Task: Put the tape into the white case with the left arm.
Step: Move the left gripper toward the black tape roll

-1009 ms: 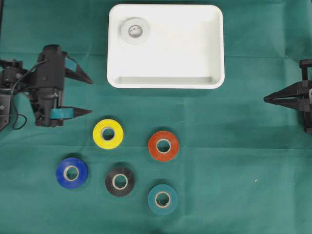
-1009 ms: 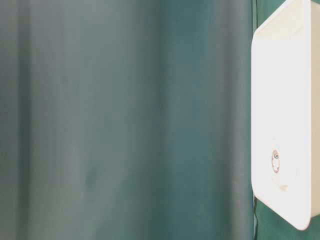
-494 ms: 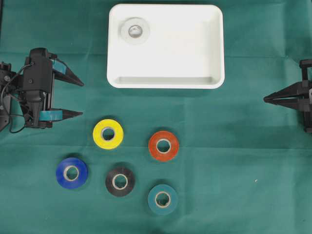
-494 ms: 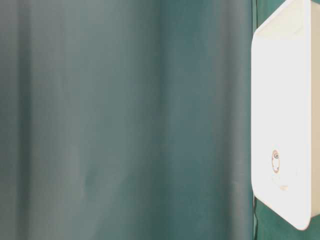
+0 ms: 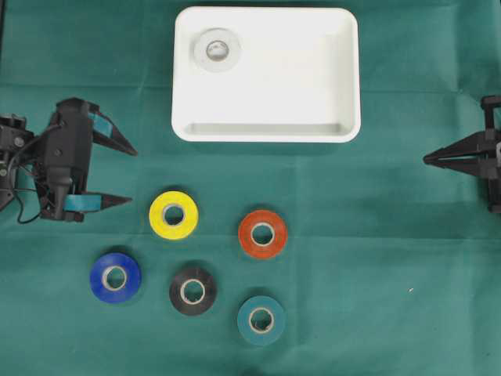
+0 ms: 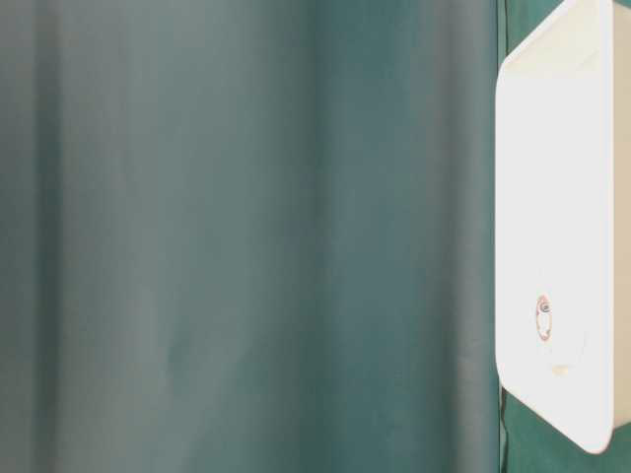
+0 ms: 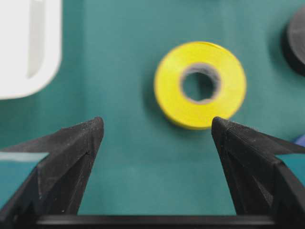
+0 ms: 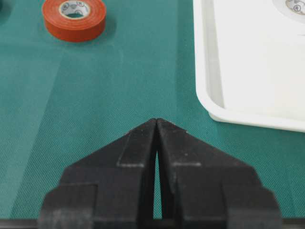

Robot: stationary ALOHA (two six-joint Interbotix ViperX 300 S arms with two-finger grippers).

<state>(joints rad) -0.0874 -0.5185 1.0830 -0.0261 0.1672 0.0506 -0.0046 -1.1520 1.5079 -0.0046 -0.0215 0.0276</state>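
**Left claw spread wide beside the yellow roll, one white roll already in the case**

Starting at the left edge of the overhead view, we find the left gripper (image 5: 130, 175) with its two teal-banded fingers (image 5: 99, 202) spread far apart and nothing between them. Its tips point toward the middle of the green cloth (image 5: 376, 258). From the left wrist view we see the two dark fingertips standing wide, with the yellow tape (image 7: 200, 85) lying ahead of them on the cloth, clear of both tips.

Moving right, we come to the loose rolls, all lying flat. The blue tape (image 5: 115, 277) sits lowest on the left, below the left gripper. The yellow tape is just to the right of the lower finger, apart from it. The black tape (image 5: 192, 291) lies below and a little right of the yellow one. Further right are the orange tape (image 5: 262, 234) and, below it, the teal tape (image 5: 261, 320). None of the rolls touch each other.

Above this group, at the top middle, rests the white case (image 5: 348, 78). In its upper left corner lies a white tape (image 5: 216, 50), flat on the floor of the case.

At the far right edge we see the right gripper (image 5: 427, 159). In the right wrist view its fingers are pressed together at the tips, with nothing in them.
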